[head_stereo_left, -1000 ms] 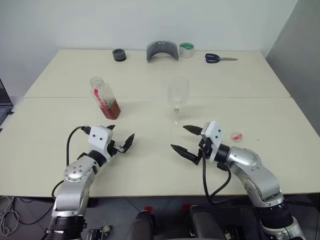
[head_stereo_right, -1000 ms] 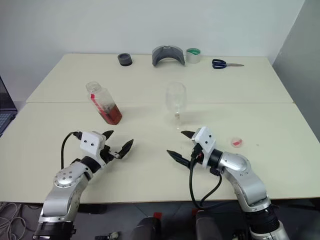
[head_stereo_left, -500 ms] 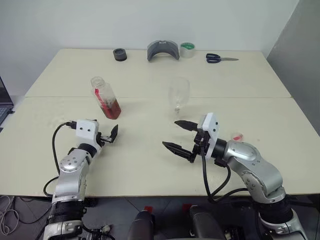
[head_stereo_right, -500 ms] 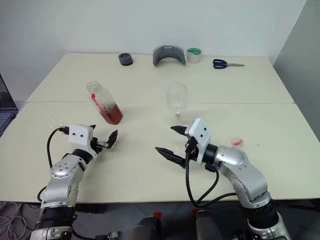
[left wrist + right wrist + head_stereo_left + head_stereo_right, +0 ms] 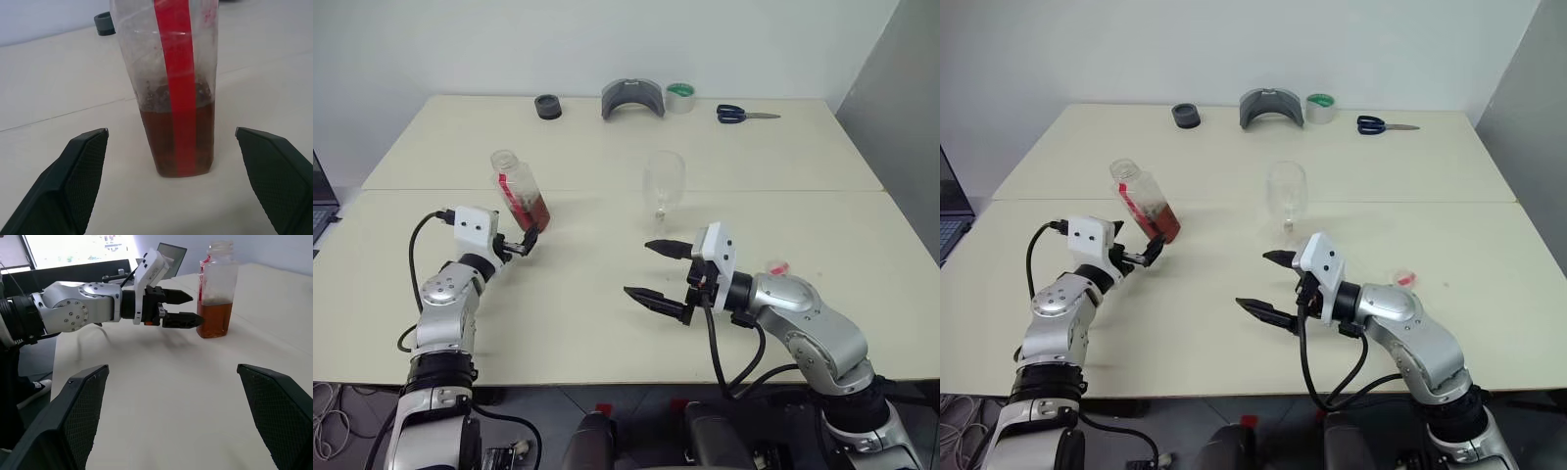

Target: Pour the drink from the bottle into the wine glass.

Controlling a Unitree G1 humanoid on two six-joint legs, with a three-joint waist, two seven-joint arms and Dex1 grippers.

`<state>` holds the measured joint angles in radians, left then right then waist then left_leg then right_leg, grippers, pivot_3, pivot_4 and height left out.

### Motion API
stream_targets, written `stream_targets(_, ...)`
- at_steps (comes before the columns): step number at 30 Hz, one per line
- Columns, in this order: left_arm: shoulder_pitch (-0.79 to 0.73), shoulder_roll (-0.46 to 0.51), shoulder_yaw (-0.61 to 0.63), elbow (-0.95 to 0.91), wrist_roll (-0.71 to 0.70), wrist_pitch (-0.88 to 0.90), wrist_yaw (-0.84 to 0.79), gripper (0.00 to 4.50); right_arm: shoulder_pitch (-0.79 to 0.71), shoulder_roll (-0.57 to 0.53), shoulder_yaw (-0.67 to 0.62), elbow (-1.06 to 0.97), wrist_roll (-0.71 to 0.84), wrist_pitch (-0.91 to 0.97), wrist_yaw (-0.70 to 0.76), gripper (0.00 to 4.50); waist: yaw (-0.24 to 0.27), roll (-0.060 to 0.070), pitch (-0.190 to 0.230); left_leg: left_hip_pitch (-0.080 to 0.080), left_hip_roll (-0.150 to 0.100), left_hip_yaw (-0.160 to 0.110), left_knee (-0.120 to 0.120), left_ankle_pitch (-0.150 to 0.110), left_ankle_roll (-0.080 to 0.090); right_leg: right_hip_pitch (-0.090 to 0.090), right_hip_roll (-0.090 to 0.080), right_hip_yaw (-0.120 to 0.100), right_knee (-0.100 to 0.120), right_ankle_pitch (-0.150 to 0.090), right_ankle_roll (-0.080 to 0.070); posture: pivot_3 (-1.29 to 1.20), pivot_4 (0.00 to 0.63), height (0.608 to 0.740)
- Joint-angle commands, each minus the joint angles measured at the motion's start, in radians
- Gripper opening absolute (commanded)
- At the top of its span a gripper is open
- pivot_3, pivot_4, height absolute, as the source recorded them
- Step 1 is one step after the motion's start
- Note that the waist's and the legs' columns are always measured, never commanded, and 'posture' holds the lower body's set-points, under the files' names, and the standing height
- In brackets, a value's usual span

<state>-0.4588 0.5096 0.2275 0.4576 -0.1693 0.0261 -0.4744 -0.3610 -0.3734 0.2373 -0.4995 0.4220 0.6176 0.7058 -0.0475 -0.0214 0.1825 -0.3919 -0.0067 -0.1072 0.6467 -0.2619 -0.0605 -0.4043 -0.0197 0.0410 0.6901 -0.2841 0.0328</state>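
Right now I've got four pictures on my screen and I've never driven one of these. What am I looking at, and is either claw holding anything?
You are driving a two-armed robot at a pale table. The two wide pictures come from its head, looking down over both arms. The two close-ups come from cameras on each wrist, looking out between that claw's black fingers.

The left claw is open, right up at the bottle, which stands uncapped with brown drink in its lower part. In the left wrist picture the bottle sits between the fingers, not gripped. The right claw is open and empty, in front of the empty wine glass.

A small red cap lies at the right. Along the far edge lie scissors, a tape roll and two dark items.
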Motion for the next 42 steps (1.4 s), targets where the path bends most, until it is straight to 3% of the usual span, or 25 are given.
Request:
stream_targets(1, -0.039, 0.024, -0.003, 0.018, 0.009, -0.033, -0.013, 4.50, -0.019, -0.004, -0.006, -0.033, 0.017, -0.016, 0.011, 4.47, 0.000, 0.000, 0.000, 0.000, 0.000, 0.000, 0.000, 0.000, 0.000, 0.000, 0.000, 0.000, 0.000, 0.000, 0.000, 0.00, 0.150, 0.740)
stream_targets(15, -0.192, 0.028, -0.016, 0.193, 0.018, -0.078, -0.047, 4.50, -0.033, -0.004, -0.007, -0.021, 0.007, -0.020, 0.008, 4.47, -0.001, 0.000, 0.000, 0.000, 0.000, 0.000, 0.000, 0.000, 0.000, 0.000, 0.000, 0.000, 0.000, 0.000, 0.000, 0.00, 0.150, 0.740)
stream_targets(18, -0.216, 0.025, -0.015, 0.229, 0.014, -0.085, -0.059, 3.88, -0.035, -0.006, -0.007, -0.023, 0.005, -0.021, 0.008, 4.50, -0.001, 0.000, 0.000, -0.001, 0.000, 0.000, 0.000, 0.000, 0.000, 0.000, 0.000, 0.000, 0.000, 0.000, 0.000, 0.00, 0.150, 0.740)
stream_targets(24, -0.232, 0.012, -0.023, 0.244, 0.007, -0.089, -0.086, 2.05, -0.033, -0.010, -0.020, -0.031, 0.001, -0.021, -0.004, 4.50, -0.001, 0.000, 0.000, -0.001, 0.000, 0.000, 0.000, 0.000, 0.000, 0.000, 0.000, 0.000, 0.000, 0.000, 0.000, 0.00, 0.150, 0.740)
stream_targets(26, -0.221, 0.000, -0.053, 0.199, 0.018, -0.086, -0.107, 1.71, -0.028, -0.012, -0.053, -0.033, -0.008, -0.031, -0.032, 4.50, -0.001, 0.000, 0.000, -0.001, 0.000, 0.000, 0.000, 0.000, 0.000, 0.000, 0.000, 0.000, 0.000, 0.000, 0.000, 0.00, 0.150, 0.740)
stream_targets(35, -0.252, -0.059, -0.171, -0.004, 0.090, -0.045, -0.080, 1.68, 0.031, -0.053, -0.184, -0.073, -0.035, -0.067, -0.127, 4.50, 0.015, 0.000, 0.000, -0.004, -0.001, -0.002, 0.002, 0.000, 0.000, -0.002, 0.000, -0.001, 0.000, 0.000, 0.000, 0.00, 0.150, 0.740)
stream_targets(42, -0.381, -0.063, -0.267, 0.072, 0.213, -0.142, -0.048, 1.68, 0.017, -0.057, -0.237, -0.055, -0.041, -0.084, -0.161, 4.50, 0.013, 0.000, 0.000, -0.004, -0.001, -0.001, 0.002, 0.000, 0.000, -0.002, 0.000, -0.001, 0.000, 0.000, 0.000, 0.00, 0.150, 0.740)
